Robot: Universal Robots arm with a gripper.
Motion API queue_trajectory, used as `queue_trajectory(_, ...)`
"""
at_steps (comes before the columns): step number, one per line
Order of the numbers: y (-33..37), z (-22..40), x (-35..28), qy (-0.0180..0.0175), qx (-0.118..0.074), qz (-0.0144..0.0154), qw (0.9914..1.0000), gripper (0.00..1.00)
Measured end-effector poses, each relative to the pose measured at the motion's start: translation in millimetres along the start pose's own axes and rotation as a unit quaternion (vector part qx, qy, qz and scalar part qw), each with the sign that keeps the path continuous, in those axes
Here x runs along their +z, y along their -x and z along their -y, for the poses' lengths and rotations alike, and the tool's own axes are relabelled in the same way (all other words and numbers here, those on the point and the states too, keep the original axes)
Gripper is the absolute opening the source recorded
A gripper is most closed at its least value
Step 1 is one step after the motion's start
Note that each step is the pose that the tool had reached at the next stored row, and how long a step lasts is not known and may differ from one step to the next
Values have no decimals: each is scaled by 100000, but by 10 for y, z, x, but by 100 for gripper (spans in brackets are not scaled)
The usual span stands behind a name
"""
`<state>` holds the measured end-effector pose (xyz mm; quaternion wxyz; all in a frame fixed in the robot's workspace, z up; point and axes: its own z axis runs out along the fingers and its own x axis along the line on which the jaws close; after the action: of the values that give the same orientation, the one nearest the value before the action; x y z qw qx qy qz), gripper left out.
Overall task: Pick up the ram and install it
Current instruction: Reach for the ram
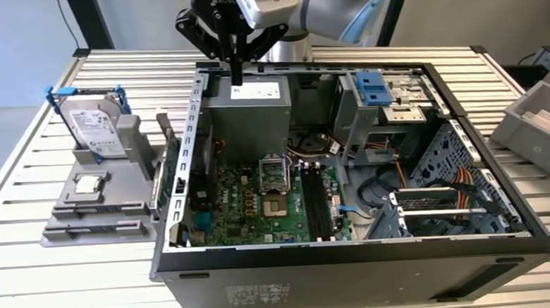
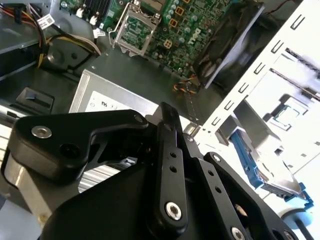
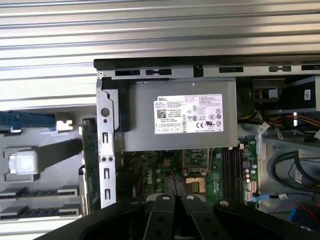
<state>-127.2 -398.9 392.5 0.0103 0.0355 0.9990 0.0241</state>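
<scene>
1. The tool (image 1: 237, 77) is hovering over the computer case's (image 1: 356, 270) power supply, its fingers pressed together and gripping nothing.
2. The ram (image 1: 169, 149) is standing on edge outside the case, at eight o'clock from the tool.
3. It is likely light, stiff and fragile, so its upper edge seems the safest place to pinch.

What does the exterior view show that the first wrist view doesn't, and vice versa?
Exterior view: the grey bin at its right and the hard drive's labelled face. First wrist view: the case's slotted back rim. Both: the ram standing outside the case, the power supply, and the claw near it.
</scene>
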Motion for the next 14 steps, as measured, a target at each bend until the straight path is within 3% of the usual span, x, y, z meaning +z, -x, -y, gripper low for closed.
queue_trajectory(14, -136, 12, -4, -6, -3, -5, 100000, 0)
